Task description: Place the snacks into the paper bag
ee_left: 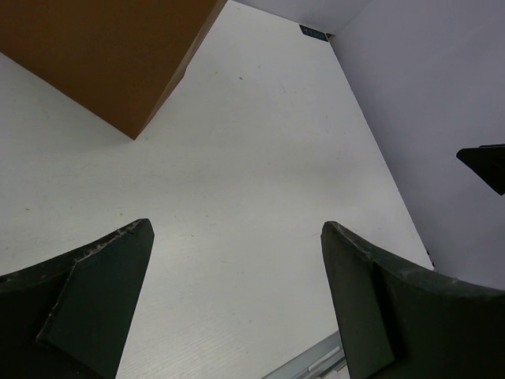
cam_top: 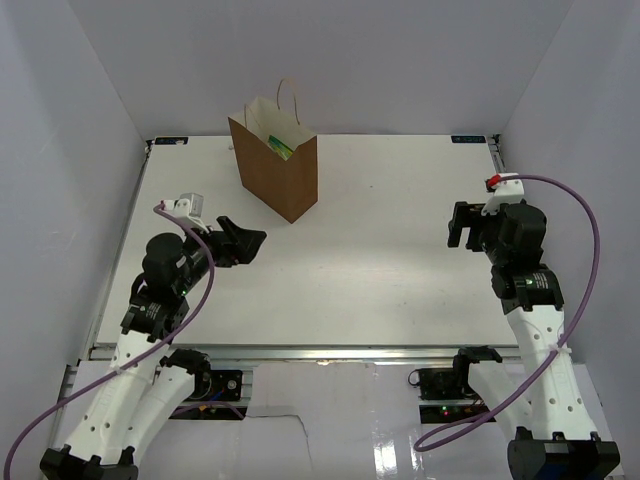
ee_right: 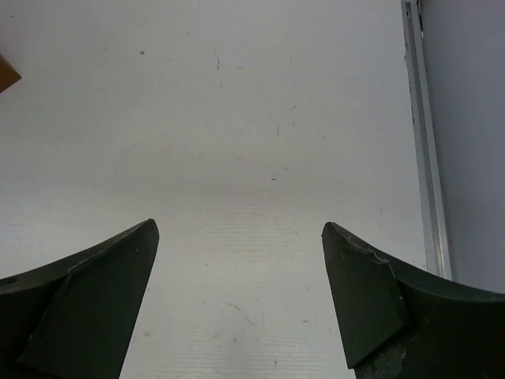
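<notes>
**Bag upright, snack inside, both grippers wide and empty**

The paper bag [cam_top: 278, 180] stands upright at the far left-centre of the white table [cam_top: 380, 285], its mouth open and a loop handle [cam_top: 289, 98] sticking up. A green snack packet [cam_top: 283, 147] shows in the mouth against the pale inner wall; the rest of the inside is hidden.

The left gripper [cam_top: 250, 241] sits near the bag's front-left side without touching it, jaws spread wide. Its wrist view shows only bare table between them, with the bag's brown corner at upper left.

The right gripper [cam_top: 461, 226] is well apart on the table's right side. Its jaws are wide too, with just tabletop between them and a sliver of the bag at the left edge of its wrist view.
</notes>
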You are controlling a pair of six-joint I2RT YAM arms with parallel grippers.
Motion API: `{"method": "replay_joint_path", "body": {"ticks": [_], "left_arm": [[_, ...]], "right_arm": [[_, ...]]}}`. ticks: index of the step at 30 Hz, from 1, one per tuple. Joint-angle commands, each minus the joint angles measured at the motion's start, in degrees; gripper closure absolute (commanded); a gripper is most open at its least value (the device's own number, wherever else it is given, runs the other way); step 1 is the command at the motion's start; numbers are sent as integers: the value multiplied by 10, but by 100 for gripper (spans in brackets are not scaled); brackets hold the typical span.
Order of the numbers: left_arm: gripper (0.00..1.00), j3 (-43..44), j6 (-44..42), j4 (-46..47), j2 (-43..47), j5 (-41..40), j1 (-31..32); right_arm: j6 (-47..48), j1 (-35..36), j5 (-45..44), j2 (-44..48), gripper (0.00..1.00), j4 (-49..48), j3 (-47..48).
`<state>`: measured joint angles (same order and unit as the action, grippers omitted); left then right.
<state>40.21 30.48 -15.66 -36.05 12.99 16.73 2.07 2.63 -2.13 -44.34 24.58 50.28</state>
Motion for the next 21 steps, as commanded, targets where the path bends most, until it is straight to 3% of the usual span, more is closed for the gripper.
{"method": "replay_joint_path", "body": {"ticks": [1,21], "left_arm": [[2,3,5,-14,5,-4,1],[2,-7,18,-26,27,-10,1]], "right_arm": [[-6,-2,-23,11,10,-9,-11],[0,-3,-38,12,10,-11,-20]]}}
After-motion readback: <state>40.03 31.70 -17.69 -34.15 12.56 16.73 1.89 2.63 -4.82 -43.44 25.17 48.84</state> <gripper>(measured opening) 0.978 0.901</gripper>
